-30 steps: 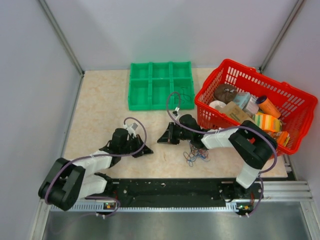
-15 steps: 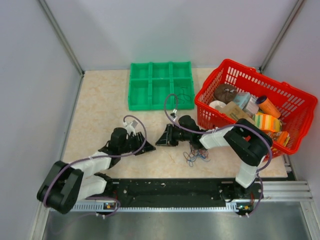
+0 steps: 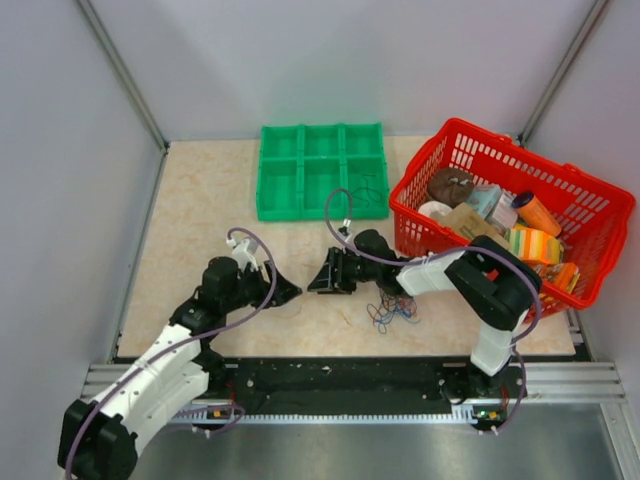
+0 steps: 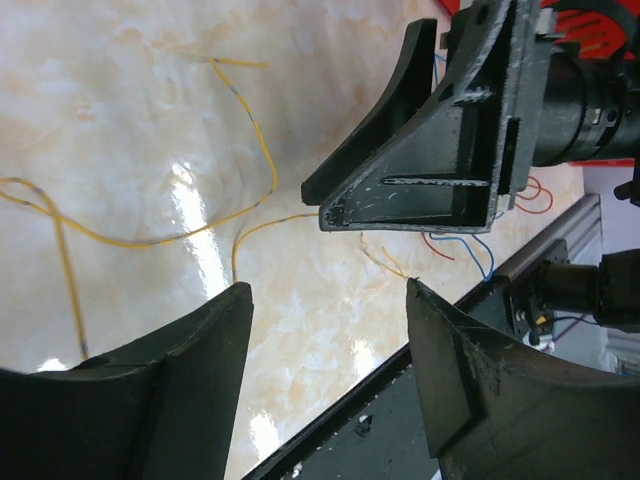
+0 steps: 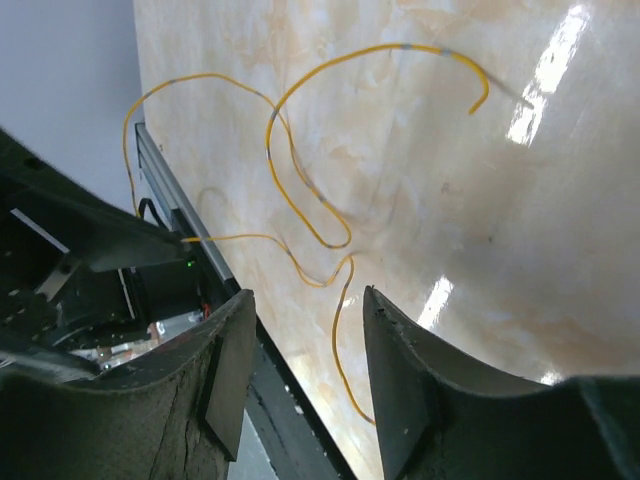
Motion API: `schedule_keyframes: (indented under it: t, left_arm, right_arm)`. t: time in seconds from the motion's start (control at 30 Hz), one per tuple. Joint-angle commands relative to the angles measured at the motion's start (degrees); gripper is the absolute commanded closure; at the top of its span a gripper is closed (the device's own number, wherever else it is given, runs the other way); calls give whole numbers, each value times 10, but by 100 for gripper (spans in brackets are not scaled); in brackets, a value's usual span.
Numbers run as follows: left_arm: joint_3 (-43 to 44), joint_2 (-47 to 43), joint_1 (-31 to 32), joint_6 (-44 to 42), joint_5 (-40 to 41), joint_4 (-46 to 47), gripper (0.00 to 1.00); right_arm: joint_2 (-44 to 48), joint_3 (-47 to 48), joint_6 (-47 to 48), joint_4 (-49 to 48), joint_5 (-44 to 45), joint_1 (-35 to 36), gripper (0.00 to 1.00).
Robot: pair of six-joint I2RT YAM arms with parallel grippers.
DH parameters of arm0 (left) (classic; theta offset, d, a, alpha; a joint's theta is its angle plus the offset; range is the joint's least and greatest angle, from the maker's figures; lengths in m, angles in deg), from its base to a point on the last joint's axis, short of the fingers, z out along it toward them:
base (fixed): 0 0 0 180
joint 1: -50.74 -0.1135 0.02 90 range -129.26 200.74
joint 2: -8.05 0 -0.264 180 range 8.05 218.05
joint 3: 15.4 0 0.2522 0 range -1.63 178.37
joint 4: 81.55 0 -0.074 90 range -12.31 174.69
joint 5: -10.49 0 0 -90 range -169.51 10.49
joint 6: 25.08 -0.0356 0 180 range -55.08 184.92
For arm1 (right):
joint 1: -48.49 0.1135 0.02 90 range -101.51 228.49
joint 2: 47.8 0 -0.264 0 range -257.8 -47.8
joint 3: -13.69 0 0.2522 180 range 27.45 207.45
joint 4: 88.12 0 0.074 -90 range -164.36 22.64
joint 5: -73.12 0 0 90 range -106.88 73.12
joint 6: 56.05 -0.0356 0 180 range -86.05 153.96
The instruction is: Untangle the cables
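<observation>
A thin yellow cable lies in loose loops on the marble table between the two grippers. The same yellow cable curls under my right gripper, which is open with only table and strand showing between its fingers. My left gripper is also open and holds nothing; a yellow strand end reaches the tip of one finger. The grippers face each other closely, left gripper and right gripper. A small tangle of blue, red and orange cables lies by the right arm's wrist.
A green compartment tray sits at the back centre. A red basket full of assorted items stands at the right, close to the right arm. The black base rail runs along the near table edge.
Both grippers have gone from shut to open. The left arm's elbow has swung down toward the near left corner, and the right gripper has barely moved.
</observation>
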Motion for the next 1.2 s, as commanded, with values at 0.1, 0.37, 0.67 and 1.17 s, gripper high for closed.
schedule_keyframes:
  t: [0.1, 0.37, 0.67, 1.17]
  left_arm:
    - [47, -95, 2, -9, 152, -80, 2]
    - [60, -84, 2, 3, 269, -140, 7]
    - [25, -13, 1, -6, 284, -65, 37]
    - [169, -69, 1, -122, 36, -147, 98]
  right_arm:
    - [-28, 71, 29, 62, 8, -3, 49]
    - [-38, 116, 27, 144, 50, 20, 48]
    - [-9, 110, 61, 177, 84, 28, 46]
    - [237, 148, 477, 284, -21, 28, 16]
